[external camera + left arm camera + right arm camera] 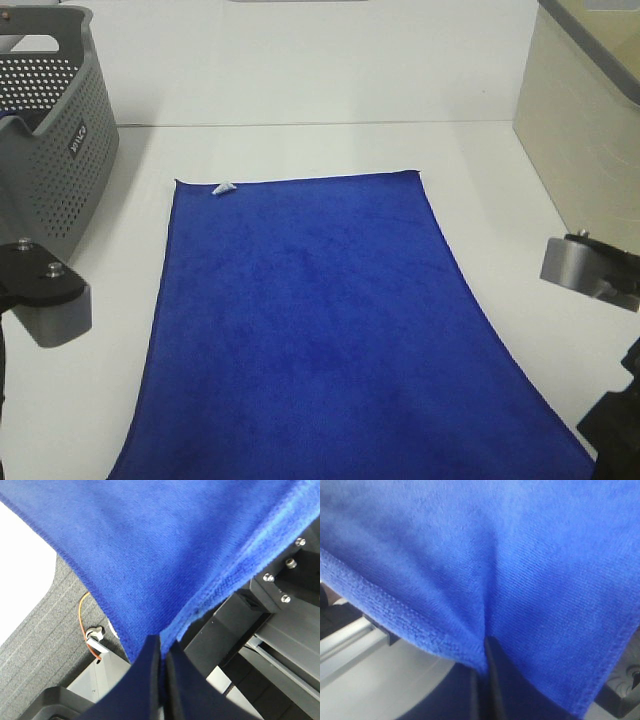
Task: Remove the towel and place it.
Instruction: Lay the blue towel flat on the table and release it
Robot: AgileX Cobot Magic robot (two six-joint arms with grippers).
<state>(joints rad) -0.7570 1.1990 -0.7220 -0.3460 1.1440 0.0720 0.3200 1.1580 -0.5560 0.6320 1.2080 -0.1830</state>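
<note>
The deep blue towel [310,320] lies spread flat on the white table, with its small white tag [224,188] at the far left corner. Its near end runs off the bottom of the high view. In the left wrist view my left gripper [163,647] is shut on a near corner of the towel [165,545], the cloth pinched between the dark fingers. My right gripper [482,656] is likewise shut on the towel's [510,555] other near edge. In the high view only the two wrists show, the left wrist [45,290] and the right wrist [590,268], beside the towel.
A grey perforated basket [60,150] stands at the far left of the table. A beige box [580,140] stands along the right side. White table surface [320,150] lies beyond the towel's far edge.
</note>
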